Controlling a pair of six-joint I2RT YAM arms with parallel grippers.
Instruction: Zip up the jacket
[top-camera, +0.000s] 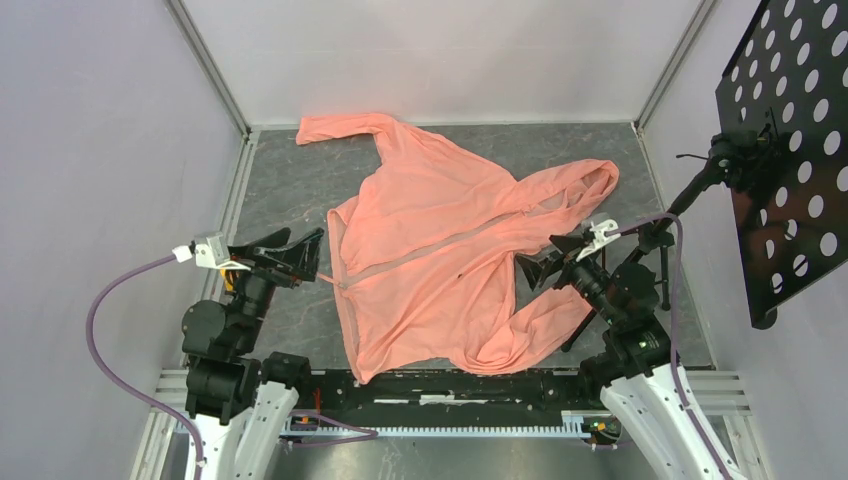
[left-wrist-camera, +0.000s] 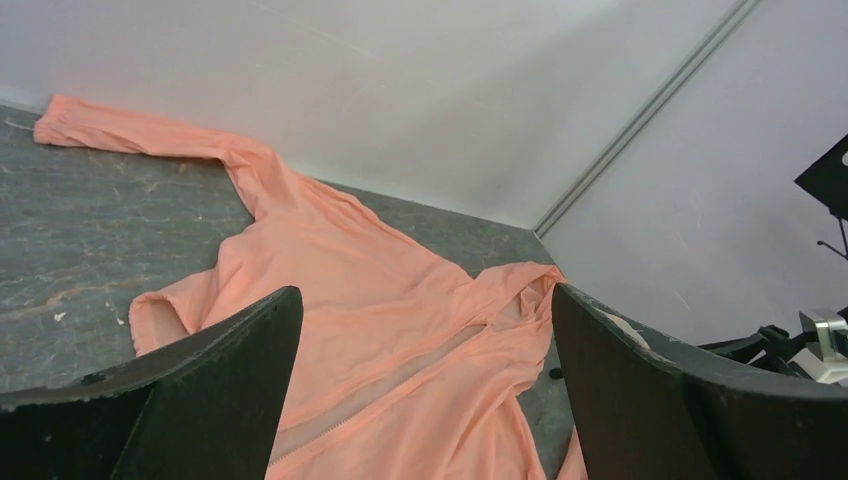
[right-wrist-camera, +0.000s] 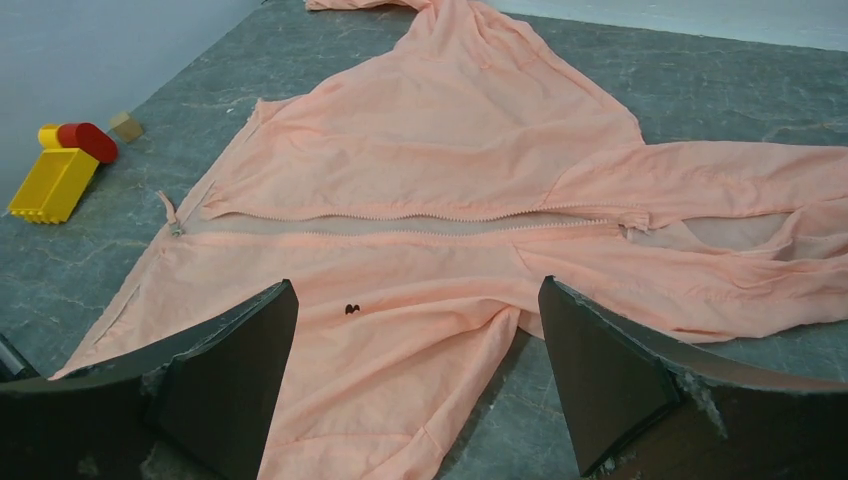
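1. Claw state: the left claw (top-camera: 303, 250) and the right claw (top-camera: 538, 258) are both released, with jaws spread wide. Neither grasps anything, and neither touches fabric.
2. Location: the jacket (top-camera: 440, 250) lies spread front-up on the surface (top-camera: 290, 190), between the two claws. Its hem edge is just ahead of the left claw. Its hood (top-camera: 585, 185) lies just beyond the right claw. One sleeve (top-camera: 345, 128) stretches well ahead of the left claw. The other sleeve is bunched close beside the right claw, back toward that arm's base.
3. Zipper (right-wrist-camera: 420, 222): it is open along its length, the two rows of teeth lying apart with inner fabric showing between them. The slider (right-wrist-camera: 175, 226) sits at the hem end, near the left claw and well apart from the right claw.
4. Handling, as judged: the fabric is thin, light and limp. It will likely wrinkle, bunch and slide across the surface under any pull. Only the teeth and slider offer firmness.
5. Hold points, as judged: the slider's small tab is the only useful grip for closing. The hem just beside it needs pinning so the whole garment does not drag along.
6. Risk, as judged: loose fabric could be drawn into the slider, or the tab could slip from a shallow pinch.
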